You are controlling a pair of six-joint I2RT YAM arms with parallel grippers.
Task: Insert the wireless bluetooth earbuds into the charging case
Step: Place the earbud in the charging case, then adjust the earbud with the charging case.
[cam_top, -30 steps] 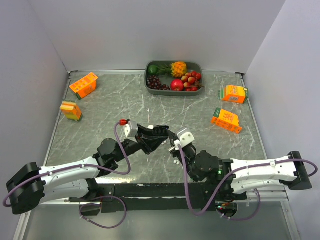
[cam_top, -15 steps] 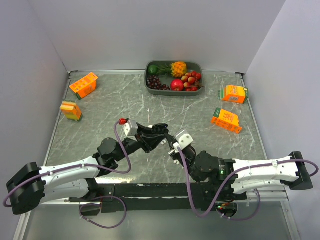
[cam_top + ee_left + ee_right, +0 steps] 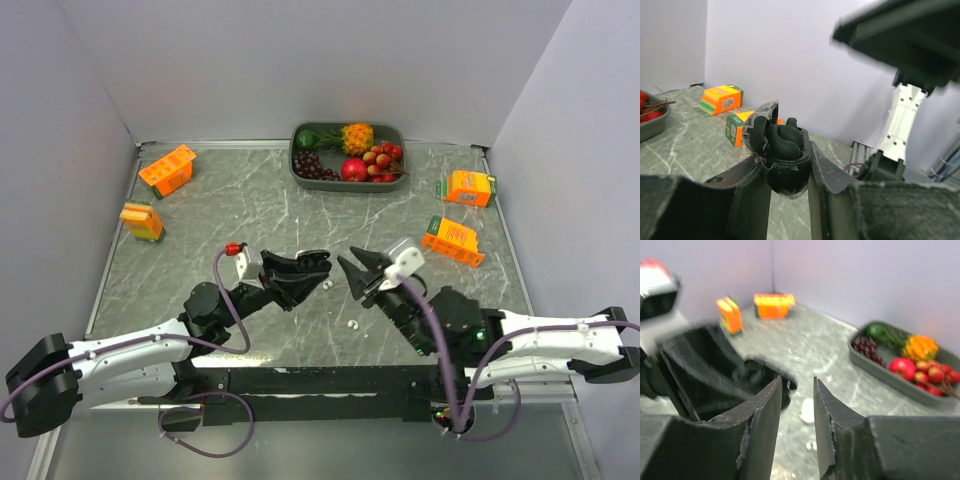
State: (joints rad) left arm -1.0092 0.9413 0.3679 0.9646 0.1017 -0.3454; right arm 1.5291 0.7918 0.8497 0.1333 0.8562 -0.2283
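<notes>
My left gripper is shut on the open black charging case and holds it above the table middle. In the left wrist view the case sits between my fingers, lid up, with two glossy black earbuds seated in it. My right gripper is open and empty, just right of the case. A white earbud lies on the table between the grippers and another white bud lies nearer the bases. The right wrist view shows the first white bud past my fingertips and the blurred case.
A grey fruit tray stands at the back centre. Orange cartons lie at back left, left, right and back right. White walls close in three sides.
My right gripper has drawn back from the case, up and to the right. My left gripper has shifted a little left with the case. A white bud now shows on the table between them.
</notes>
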